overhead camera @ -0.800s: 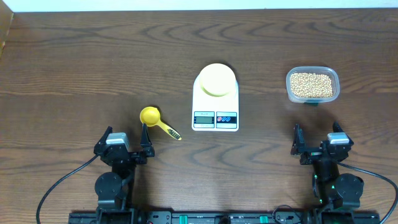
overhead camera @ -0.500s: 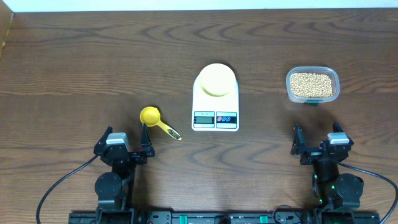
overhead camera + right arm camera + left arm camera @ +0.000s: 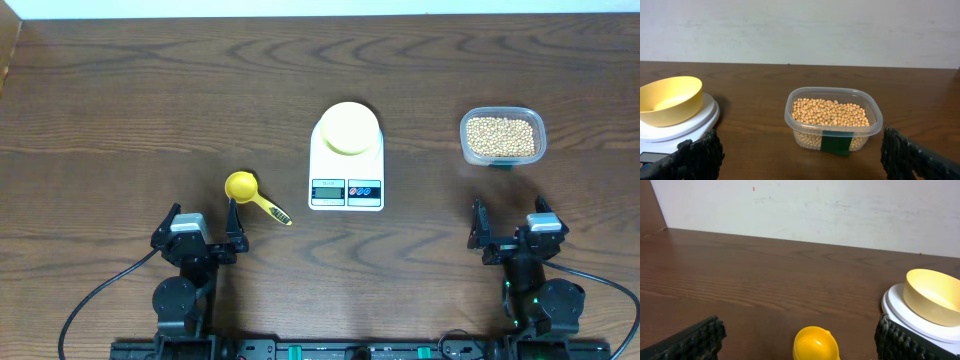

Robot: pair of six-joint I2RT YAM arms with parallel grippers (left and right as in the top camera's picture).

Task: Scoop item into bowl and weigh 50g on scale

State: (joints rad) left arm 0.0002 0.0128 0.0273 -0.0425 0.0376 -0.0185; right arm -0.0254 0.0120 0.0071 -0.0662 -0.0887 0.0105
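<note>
Both arms low at the table's (image 3: 150, 100) near edge, fingers spread wide.
Left gripper (image 3: 200, 228) and right gripper (image 3: 512, 228) both gape apart; the bowl (image 3: 346, 127) sits on the scale (image 3: 346, 185) mid-table, the beans (image 3: 500, 136) fill the clear tub (image 3: 541, 125) toward the right edge (yellow spoon (image 3: 242, 185) just left of the scale).

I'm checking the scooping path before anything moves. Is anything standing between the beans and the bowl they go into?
Nothing visible does. The beans sit in a clear tub to the right of the scale, the bowl rests on its platform, and only bare table lies between them. The spoon lies on the scale's other side.
</note>
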